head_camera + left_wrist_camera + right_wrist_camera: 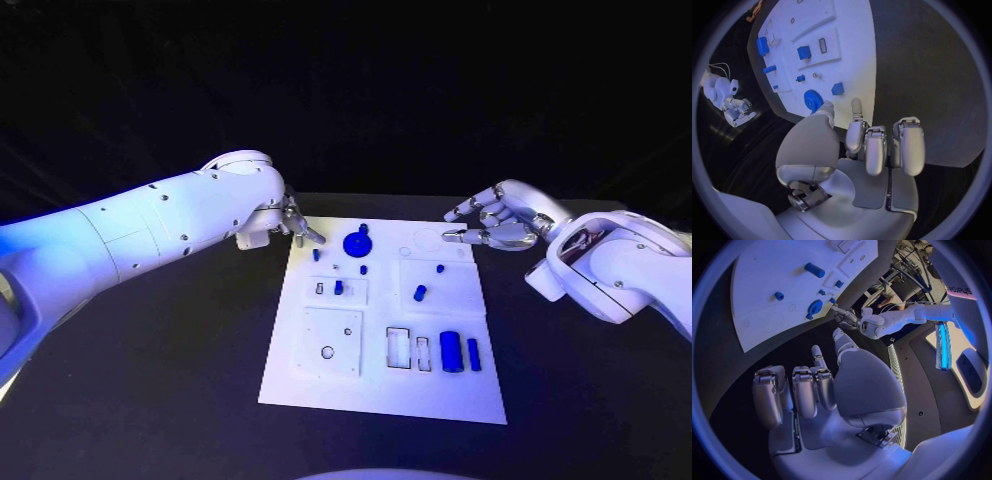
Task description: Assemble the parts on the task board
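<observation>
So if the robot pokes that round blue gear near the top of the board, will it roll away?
Probably not. The blue gear lies flat on the white task board, so a poke would likely slide or spin it rather than roll it. It looks like small hard plastic, so probably stiff and light. Its toothed edge may give the fingers some hold, but how slippery it is cannot be told.

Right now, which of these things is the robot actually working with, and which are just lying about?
Part of the job:
- task board
- blue gear
- blue parts
- left hand, empty
- right hand, empty

Just there:
- black table
</observation>
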Controlling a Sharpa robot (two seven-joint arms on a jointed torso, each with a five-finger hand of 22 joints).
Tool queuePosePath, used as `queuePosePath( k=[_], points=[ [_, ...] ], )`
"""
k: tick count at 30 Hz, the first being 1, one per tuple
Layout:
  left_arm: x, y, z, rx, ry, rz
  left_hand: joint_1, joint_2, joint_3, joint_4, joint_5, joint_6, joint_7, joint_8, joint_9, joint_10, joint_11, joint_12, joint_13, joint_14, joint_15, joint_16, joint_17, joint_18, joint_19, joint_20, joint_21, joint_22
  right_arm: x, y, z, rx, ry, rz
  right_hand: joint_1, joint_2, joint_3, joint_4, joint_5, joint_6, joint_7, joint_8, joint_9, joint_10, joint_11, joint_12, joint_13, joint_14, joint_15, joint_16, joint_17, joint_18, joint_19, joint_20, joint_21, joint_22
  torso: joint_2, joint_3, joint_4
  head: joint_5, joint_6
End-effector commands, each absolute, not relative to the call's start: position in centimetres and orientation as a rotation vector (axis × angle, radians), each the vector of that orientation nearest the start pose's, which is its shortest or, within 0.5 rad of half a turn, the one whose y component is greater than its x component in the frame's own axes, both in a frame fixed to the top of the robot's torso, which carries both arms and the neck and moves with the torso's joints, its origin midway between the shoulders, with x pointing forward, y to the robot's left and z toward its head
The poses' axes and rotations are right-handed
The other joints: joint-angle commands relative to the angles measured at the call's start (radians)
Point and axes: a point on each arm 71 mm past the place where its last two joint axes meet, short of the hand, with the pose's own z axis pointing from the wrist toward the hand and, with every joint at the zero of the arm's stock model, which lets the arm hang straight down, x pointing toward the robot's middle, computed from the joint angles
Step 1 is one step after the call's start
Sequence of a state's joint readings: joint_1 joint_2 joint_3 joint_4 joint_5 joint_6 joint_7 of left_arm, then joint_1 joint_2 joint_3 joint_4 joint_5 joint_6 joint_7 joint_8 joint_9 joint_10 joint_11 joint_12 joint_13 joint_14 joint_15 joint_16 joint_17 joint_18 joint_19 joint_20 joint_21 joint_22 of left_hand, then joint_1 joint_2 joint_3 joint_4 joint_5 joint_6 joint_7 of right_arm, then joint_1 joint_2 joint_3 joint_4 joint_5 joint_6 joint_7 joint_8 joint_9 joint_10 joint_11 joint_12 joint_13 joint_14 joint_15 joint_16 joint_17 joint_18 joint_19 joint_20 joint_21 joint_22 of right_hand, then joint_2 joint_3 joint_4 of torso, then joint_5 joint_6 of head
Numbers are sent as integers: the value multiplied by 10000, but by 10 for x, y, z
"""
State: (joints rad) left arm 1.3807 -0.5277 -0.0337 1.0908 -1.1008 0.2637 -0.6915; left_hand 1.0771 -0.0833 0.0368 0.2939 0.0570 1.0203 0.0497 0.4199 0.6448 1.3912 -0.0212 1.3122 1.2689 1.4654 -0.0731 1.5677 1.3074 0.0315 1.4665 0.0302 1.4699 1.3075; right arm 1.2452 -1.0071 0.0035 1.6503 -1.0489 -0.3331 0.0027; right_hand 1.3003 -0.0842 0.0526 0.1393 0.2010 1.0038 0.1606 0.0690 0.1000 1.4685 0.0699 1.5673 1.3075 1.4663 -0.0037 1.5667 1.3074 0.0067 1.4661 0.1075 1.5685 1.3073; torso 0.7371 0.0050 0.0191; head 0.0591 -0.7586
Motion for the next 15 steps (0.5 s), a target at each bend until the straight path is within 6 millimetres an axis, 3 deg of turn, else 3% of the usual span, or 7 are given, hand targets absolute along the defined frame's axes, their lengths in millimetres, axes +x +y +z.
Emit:
queuePosePath(
  k=[1, 15],
  points=[
    [572, 186, -161, -2064, 23106, -1206, 31, 172, -32, -24, 33, 66, -23, 51, -11, 55, 1, 60, 14, 1054, -46, 31, 2634, 36, 386, 37, 56, 1262, 472, -241, -137, 1797, 16389, 8961, 37, 68, -35, -1, 23, -10, -57, 21, 9, 1010, 29, 16, 2623, 1045, 55, 41, 2634, -67, 1047, 6, 23, 2635, -4, -1, 0, -2, -5],
    [572, 183, -164, -2125, 23229, -1492, 231, 393, 36, -63, 32, 61, -41, 70, -6, 54, -19, 61, 10, 1054, -67, 31, 2634, 35, 388, 12, 57, 1273, 473, -241, -139, 1815, 16446, 8943, 37, 68, -35, -1, 23, -10, -57, 21, 9, 1010, 29, 16, 2623, 1045, 55, 41, 2634, -67, 1047, 6, 23, 2635, 2, 3, -4, -19, -31]
  ],
)
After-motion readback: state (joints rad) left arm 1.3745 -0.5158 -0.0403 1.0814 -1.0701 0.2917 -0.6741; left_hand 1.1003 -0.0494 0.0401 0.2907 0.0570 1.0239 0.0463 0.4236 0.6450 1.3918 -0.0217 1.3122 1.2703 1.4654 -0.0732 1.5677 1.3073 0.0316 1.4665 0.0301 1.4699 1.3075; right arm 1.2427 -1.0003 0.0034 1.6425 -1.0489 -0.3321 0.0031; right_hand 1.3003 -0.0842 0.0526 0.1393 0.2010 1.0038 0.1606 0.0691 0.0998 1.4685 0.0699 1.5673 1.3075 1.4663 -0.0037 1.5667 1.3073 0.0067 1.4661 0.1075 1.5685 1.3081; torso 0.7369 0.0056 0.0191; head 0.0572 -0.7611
